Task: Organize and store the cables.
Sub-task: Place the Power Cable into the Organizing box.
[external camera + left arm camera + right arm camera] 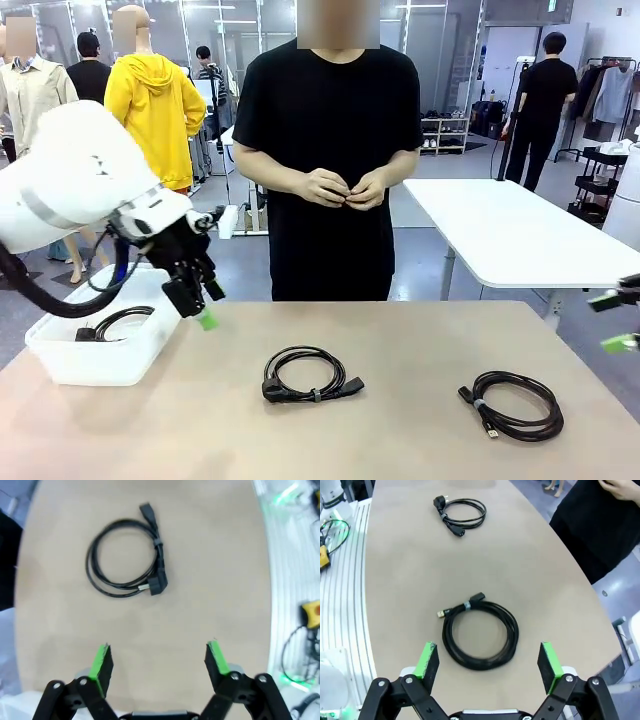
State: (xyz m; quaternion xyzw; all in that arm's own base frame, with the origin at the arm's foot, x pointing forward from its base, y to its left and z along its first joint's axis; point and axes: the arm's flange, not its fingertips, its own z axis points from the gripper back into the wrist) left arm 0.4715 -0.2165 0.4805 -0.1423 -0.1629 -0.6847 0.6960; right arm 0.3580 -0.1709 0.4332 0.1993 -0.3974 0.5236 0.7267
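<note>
Hovering over the table [400, 330]: left gripper [159, 647], jaws spread wide, nothing between the pads. Middle cable [125, 560] lies flat well ahead of its fingertips, slightly toward the left pad's side, apart from both pads. Coil is round with a tie on one side. The big plug end points back toward the gripper, the small plug end away from it. Front view puts this gripper just beside the white bin [100, 368], at the bin's table-side edge, fingers angled down at the tabletop. Bin cable [118, 320] sits coiled inside the bin, on the opposite side of the gripper from the middle cable.

Right gripper [487, 650] also wide, empty. Right cable [480, 637] lies directly ahead of and below it, coil roughly centred between the two pads. It touches neither pad as far as I can tell. Small tie binds it, and both plug ends sit on the coil's far side from the gripper. Middle cable is far ahead of this gripper, toward its left pad side. In the front view its green tips sit at the table's right edge, off to the side of the right cable.

Person's hands [345, 188] are clasped together at waist height beyond the table, far from both grippers. Cannot tell whether they hold anything.
</note>
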